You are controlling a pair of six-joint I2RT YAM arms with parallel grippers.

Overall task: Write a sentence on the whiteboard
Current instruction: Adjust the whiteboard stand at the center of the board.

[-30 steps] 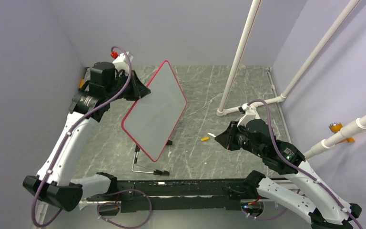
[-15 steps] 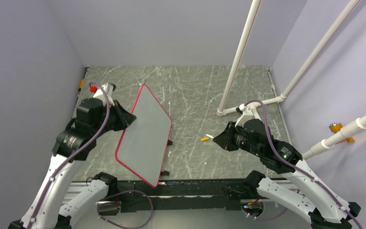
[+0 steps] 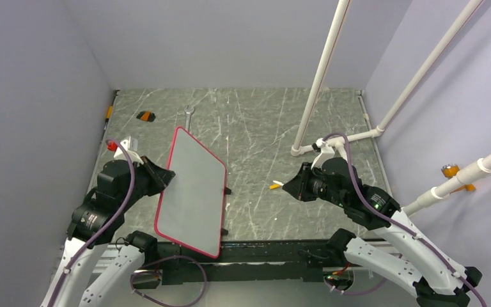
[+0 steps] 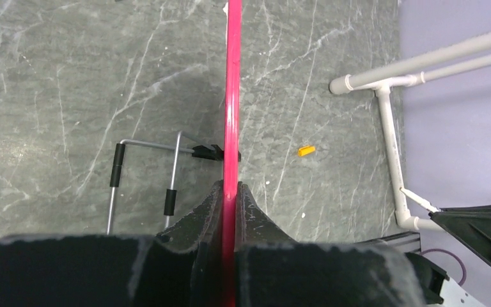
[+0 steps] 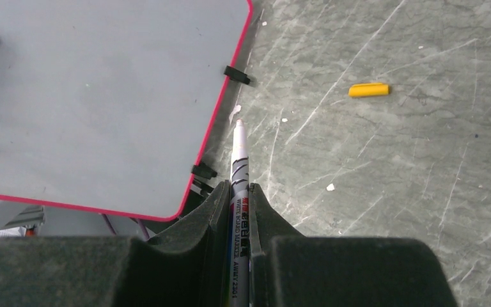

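Note:
The whiteboard (image 3: 192, 192), blank white with a red-pink frame, is held tilted above the table's near left. My left gripper (image 3: 165, 179) is shut on its left edge. In the left wrist view the frame (image 4: 232, 96) runs edge-on between my closed fingers (image 4: 231, 187). My right gripper (image 3: 292, 187) is shut on a whiteboard marker (image 5: 238, 160) with its tip pointing left, apart from the board (image 5: 102, 96). No sentence shows on the board. The marker's orange cap (image 3: 273, 187) lies on the table just off the tip.
A wire stand with black sleeves (image 4: 147, 173) lies on the table under the board. White pipes (image 3: 319, 77) rise at the back right, with a joint on the table (image 3: 307, 148). A small orange-black object (image 3: 144, 116) and a wrench (image 3: 188, 115) lie at the back left.
My left arm has carried the whiteboard from the back left down toward the near edge, uncovering the small object and wrench. My right gripper with the marker has crept a little left.

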